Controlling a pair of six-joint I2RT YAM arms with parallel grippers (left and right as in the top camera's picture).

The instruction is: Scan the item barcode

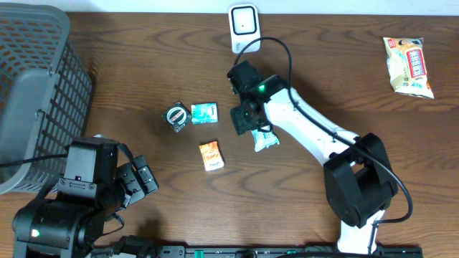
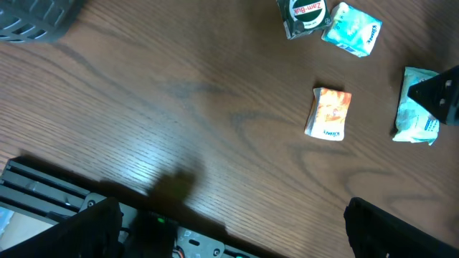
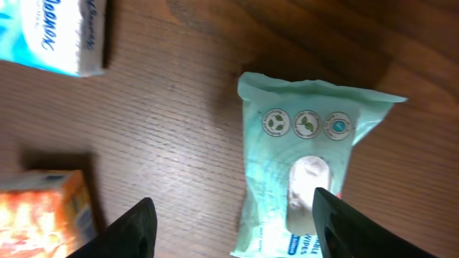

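A pale green wipes pack [image 3: 301, 165] lies flat on the wooden table, printed side up; no barcode shows on it. My right gripper [image 3: 237, 229] hovers over it, open, its left fingertip [image 3: 133, 229] over bare wood and the right one at the pack's right edge. From overhead the right gripper [image 1: 247, 118] sits just up and left of the wipes pack [image 1: 265, 139]. The white scanner [image 1: 244, 21] stands at the table's far edge. My left gripper [image 2: 237, 240] is wide open and holds nothing, high at the front left [image 1: 140, 179].
A Zam-Buk tin [image 1: 177, 116], a blue Kleenex pack [image 1: 204, 112] and an orange packet [image 1: 211, 155] lie left of the wipes. A grey basket [image 1: 36, 79] fills the far left. A snack bag [image 1: 409, 66] lies far right.
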